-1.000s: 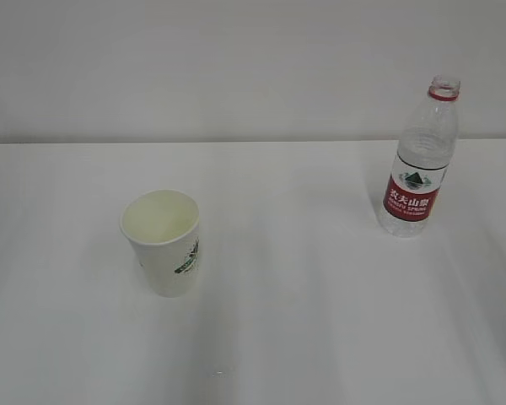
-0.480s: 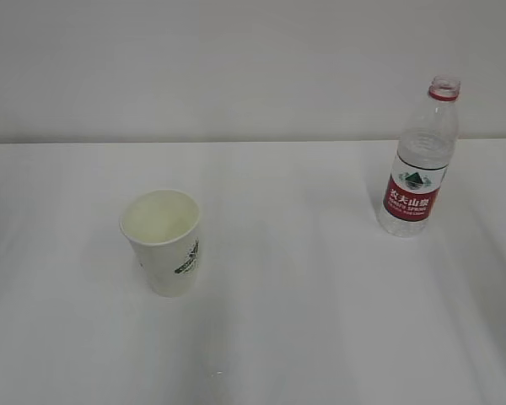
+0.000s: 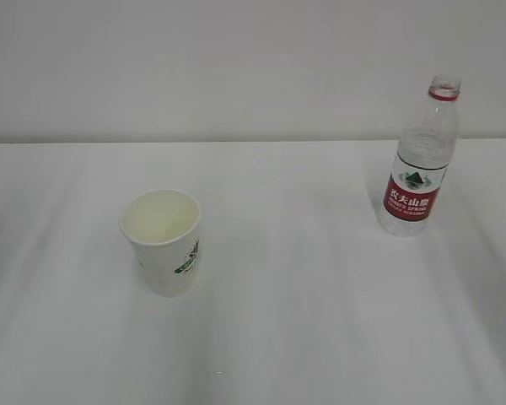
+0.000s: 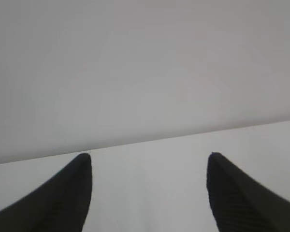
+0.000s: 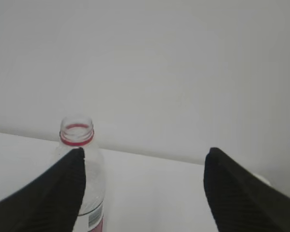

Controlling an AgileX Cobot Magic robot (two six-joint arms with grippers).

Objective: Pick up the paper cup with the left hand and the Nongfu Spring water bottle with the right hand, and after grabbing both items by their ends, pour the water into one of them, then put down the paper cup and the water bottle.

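- Step in hand: approach, judged; nothing gripped, no pour begun.
- Paper cup [image 3: 161, 243] is seen upright on the white bench [image 3: 304, 337], left of centre in the ext. view, mouth open, cream inside showing. Whether any water is in it can't be told.
- Nongfu Spring water bottle [image 3: 420, 160] is seen upright at the bench's far right, well apart from the cup; no cap is seen on the neck, red ring at the top. Its water level can't be read.
- Left hand pincer [image 4: 149, 162]: jaws are held wide apart, nothing between them; only bare bench and wall are framed, the cup is not in its wrist view.
- Right hand pincer [image 5: 144, 157]: jaws likewise wide apart and empty; the bottle [image 5: 82, 179] is seen beyond the left fingertip [image 5: 70, 176], not between the jaws.
- Neither arm is shown in the ext. view, bar a dark sliver at the left edge that can't be identified.
- Next, judged: the left pincer needs to be brought round until the cup sits between the jaws, then closed lightly, as the paper wall will likely crush.
- The right pincer needs to be shifted toward the bottle till it is centred, then closed on the body; open neck means tilt must be kept off till the cup is under it.
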